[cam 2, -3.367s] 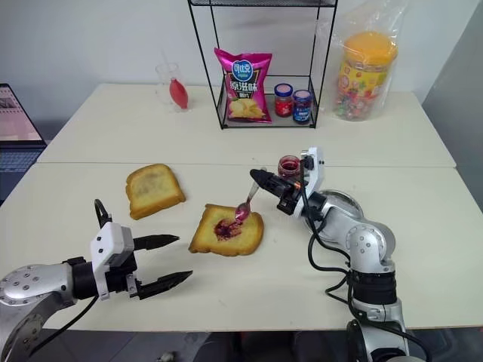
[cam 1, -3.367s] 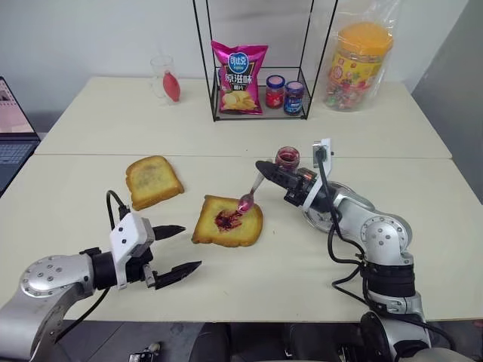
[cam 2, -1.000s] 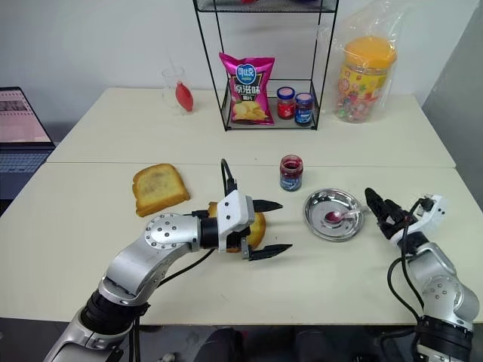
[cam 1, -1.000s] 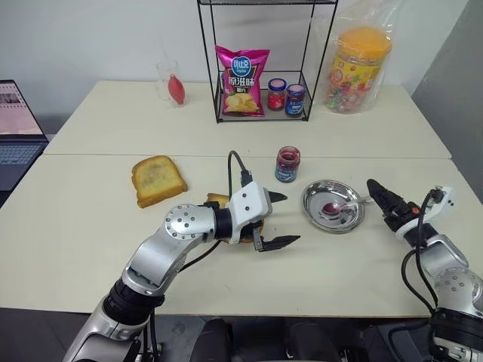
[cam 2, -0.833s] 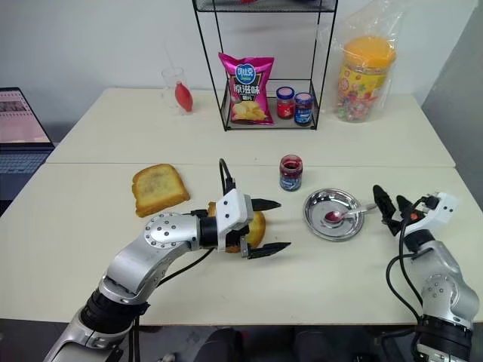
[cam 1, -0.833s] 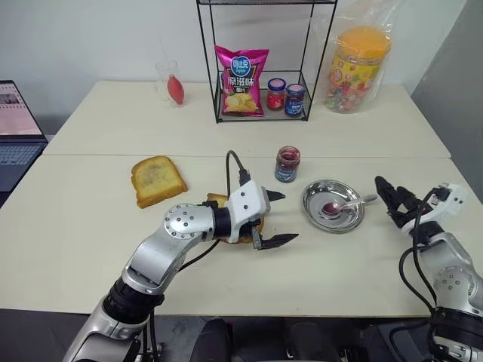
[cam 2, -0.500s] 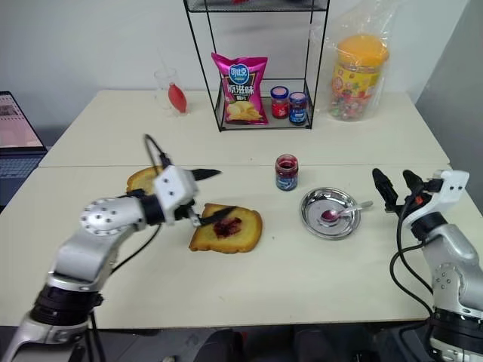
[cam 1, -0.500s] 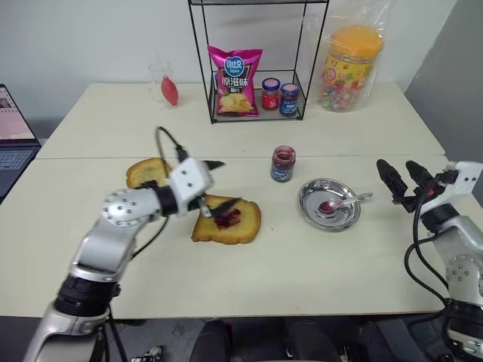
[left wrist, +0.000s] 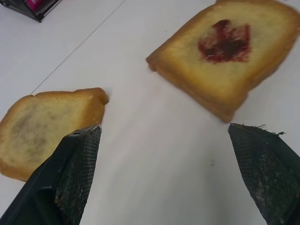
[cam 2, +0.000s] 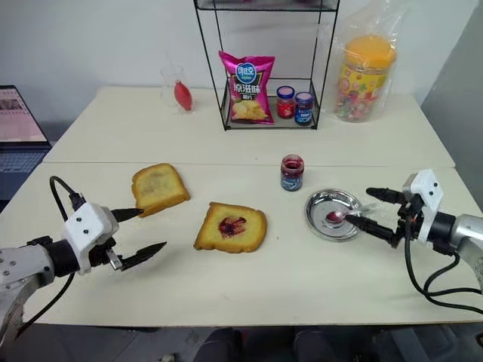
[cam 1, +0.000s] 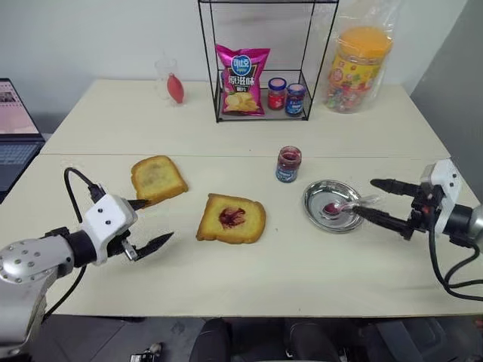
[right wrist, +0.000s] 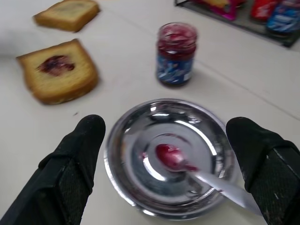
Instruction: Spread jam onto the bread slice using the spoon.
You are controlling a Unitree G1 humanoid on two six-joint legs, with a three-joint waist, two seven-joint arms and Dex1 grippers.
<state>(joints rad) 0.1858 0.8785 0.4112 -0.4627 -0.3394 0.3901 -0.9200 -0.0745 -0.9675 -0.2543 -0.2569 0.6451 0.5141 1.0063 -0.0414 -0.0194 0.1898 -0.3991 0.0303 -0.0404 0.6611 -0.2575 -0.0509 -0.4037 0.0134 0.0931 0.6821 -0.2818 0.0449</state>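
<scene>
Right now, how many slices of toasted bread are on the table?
2. The golden-orange toasted bread slice, dabbed with dark red jam, lies mid-table. The slice with a darker olive-brown centre lies farther back, toward the robot's left. None looks hidden.

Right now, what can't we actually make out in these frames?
- Spoon handle end: cut off behind the right hand's finger in the right wrist view; too thin to trace in the head views.
- Bread slice: how thick the jam patch is cannot be judged; its far corner is cut by the edge of the left wrist view.
- Jam jar: fill level and label text too small.
- Shelf jars: labels unreadable.
- Laptop: cut by the frame edge.
</scene>
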